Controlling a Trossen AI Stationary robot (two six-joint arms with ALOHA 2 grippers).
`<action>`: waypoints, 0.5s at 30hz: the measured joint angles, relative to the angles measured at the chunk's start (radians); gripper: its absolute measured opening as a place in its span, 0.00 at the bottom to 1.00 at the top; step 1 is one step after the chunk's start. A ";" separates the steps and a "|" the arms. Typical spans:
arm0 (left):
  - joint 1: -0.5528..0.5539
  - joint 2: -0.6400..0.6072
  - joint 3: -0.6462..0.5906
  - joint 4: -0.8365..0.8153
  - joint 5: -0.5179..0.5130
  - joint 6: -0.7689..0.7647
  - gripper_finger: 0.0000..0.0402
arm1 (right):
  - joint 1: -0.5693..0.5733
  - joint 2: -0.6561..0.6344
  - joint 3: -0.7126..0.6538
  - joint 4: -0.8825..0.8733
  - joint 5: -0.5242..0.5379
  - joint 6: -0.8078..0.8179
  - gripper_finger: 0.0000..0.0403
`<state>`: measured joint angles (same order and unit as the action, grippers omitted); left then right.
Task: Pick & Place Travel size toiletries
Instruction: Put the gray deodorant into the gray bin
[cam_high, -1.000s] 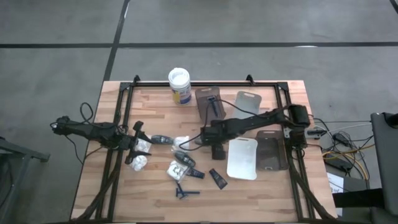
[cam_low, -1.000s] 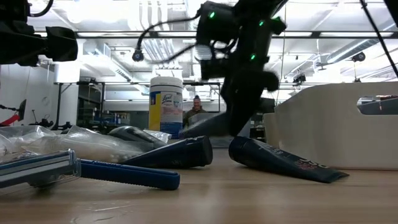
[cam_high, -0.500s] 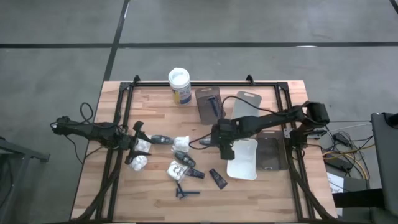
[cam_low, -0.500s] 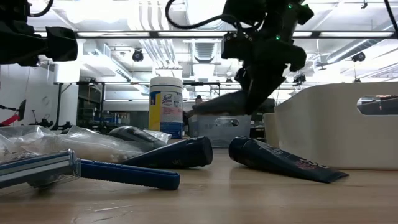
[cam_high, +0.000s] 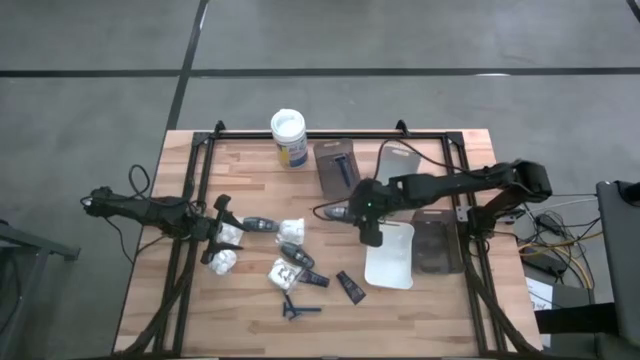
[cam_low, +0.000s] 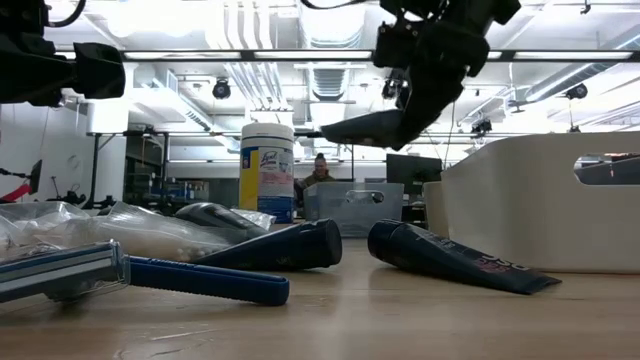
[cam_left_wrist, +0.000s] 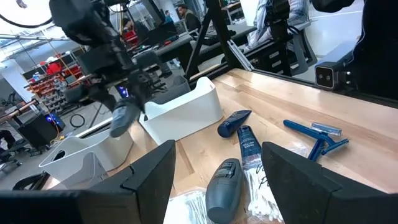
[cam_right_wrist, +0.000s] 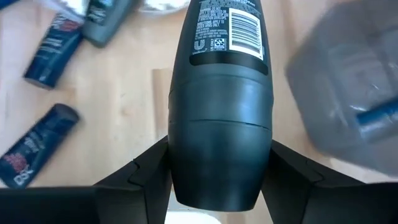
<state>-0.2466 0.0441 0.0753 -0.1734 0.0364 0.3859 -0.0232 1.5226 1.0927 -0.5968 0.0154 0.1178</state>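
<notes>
My right gripper (cam_high: 354, 211) is shut on a dark grey oval bottle (cam_high: 338, 212), held in the air above the table's middle, by the white tray (cam_high: 390, 255); the low view shows the bottle (cam_low: 365, 130) well above the wood. On the table lie a blue razor (cam_high: 298, 308), black tubes (cam_high: 350, 287), two more dark bottles (cam_high: 258, 222) and white packets (cam_high: 290, 228). My left gripper (cam_high: 221, 230) is open at the table's left, over white packets (cam_high: 224, 260), with a dark bottle (cam_left_wrist: 222, 182) ahead of its fingers. My right gripper pinches the bottle's cap end (cam_right_wrist: 186, 155) between its two fingers (cam_right_wrist: 140, 174), one on each narrow side. The fingers come from the table's right, slanting down, and lie along the bottle. The bottle is lifted clear, nearly level, its labelled end (cam_right_wrist: 227, 31) pointing away from the fingers.
A white-lidded tub (cam_high: 288, 135) stands at the far edge. A grey tray (cam_high: 335, 168) beside it holds a blue razor; a light grey tray (cam_high: 401, 160) and a dark grey tray (cam_high: 437, 245) lie to the right. A black frame (cam_high: 320, 133) borders the table.
My right gripper has risen with the dark bottle and moved toward the table's right. The bottle, low over the table a second ago, now hangs well clear of it. The left arm has kept still.
</notes>
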 joint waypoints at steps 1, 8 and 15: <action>0.000 0.000 0.000 0.000 0.000 0.000 0.61 | -0.010 -0.009 -0.006 0.000 0.000 0.011 0.48; 0.000 0.000 0.000 0.000 0.000 0.000 0.61 | -0.073 -0.087 -0.062 0.002 0.007 0.033 0.47; 0.000 0.000 0.000 0.000 0.000 0.000 0.61 | -0.086 -0.157 -0.172 0.055 0.070 0.073 0.48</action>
<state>-0.2466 0.0437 0.0753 -0.1731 0.0364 0.3859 -0.1092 1.3652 0.9203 -0.5422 0.0859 0.1911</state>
